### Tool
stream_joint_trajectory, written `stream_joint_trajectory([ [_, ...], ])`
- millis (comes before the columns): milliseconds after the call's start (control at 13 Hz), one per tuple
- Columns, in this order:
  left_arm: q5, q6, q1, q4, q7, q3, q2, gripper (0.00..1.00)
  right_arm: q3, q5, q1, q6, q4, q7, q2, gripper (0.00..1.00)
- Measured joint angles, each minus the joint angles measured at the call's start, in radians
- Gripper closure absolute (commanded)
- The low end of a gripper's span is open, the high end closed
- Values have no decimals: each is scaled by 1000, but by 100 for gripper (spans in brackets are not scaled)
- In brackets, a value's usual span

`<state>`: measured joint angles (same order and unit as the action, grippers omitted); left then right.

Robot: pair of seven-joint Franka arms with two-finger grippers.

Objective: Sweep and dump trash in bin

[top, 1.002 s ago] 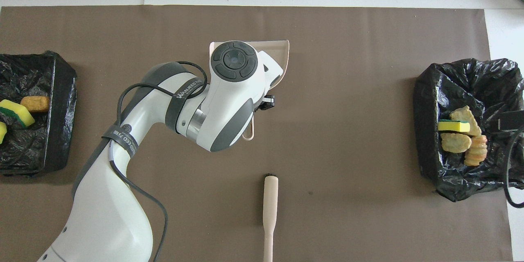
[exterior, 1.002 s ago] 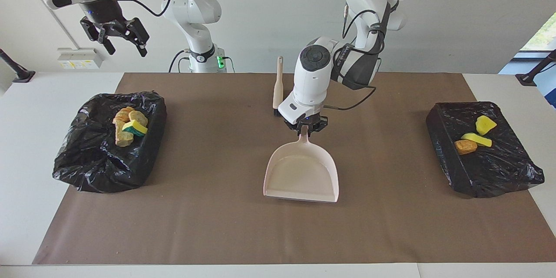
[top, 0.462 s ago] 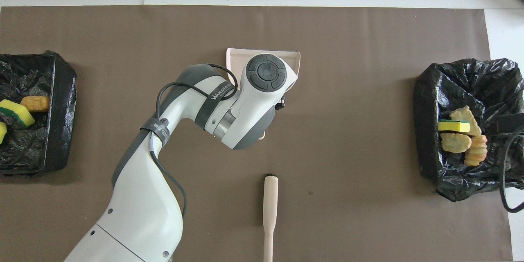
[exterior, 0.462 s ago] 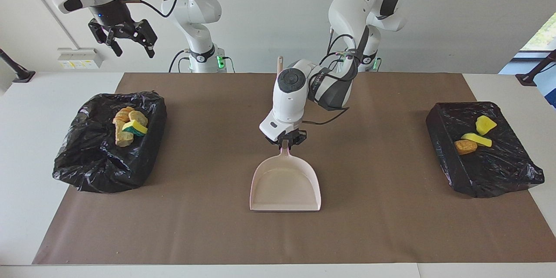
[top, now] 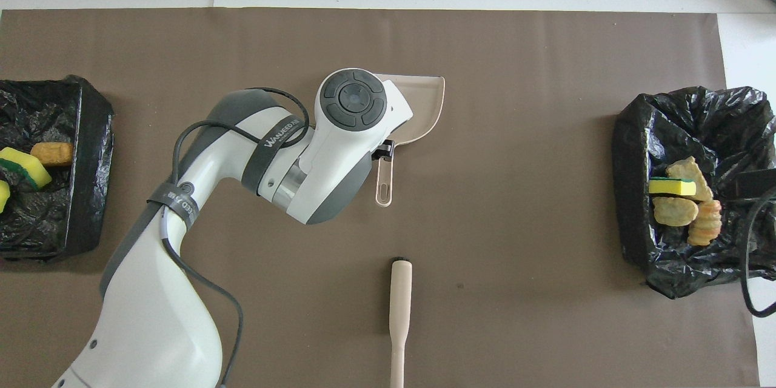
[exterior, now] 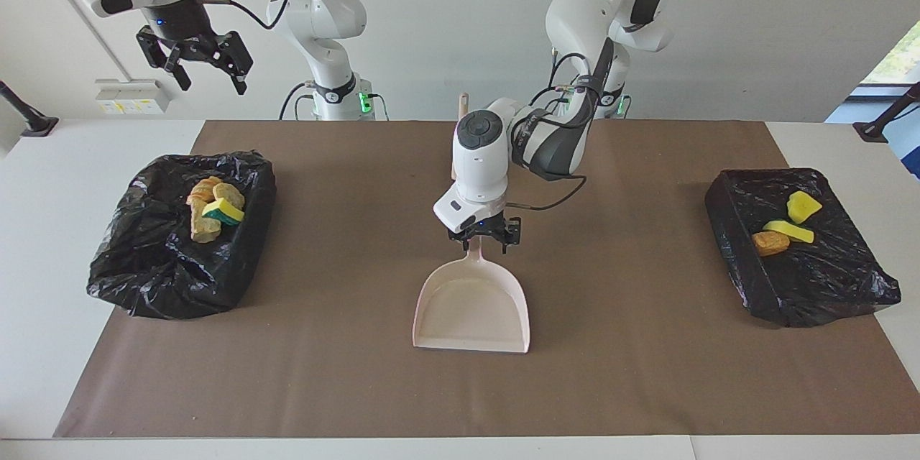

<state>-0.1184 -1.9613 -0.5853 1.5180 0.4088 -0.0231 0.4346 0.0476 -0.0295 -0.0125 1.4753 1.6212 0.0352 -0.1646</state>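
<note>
Left gripper spread over dustpan handle mid-mat; right gripper spread above bin; open mat around.

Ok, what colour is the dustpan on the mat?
Pale pink, nearly cream; the dustpan shows best in the facing view.

Dustpan mid-table, brush nearer the robots, a trash-filled bin at each end

Bare mat between dustpan and bins; brush nearer the robots.
</note>
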Motion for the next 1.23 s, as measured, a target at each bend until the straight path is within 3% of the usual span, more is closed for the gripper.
stream_joint_trajectory([
  [231, -1, 43, 59, 85, -29, 3, -116, 0, 0, 2, -3, -1, 1, 0, 0, 0],
  [616, -2, 111, 204, 193, -232, 5, -324, 0, -5, 2, -6, -21, 0, 0, -2, 0],
  [1002, 47, 230, 345, 191, -401, 11, -487, 0, -10, 3, -6, -21, 0, 0, -8, 0],
  [1233, 85, 325, 426, 129, -494, 15, -525, 0, -10, 3, -6, -21, 0, 0, -8, 0],
])
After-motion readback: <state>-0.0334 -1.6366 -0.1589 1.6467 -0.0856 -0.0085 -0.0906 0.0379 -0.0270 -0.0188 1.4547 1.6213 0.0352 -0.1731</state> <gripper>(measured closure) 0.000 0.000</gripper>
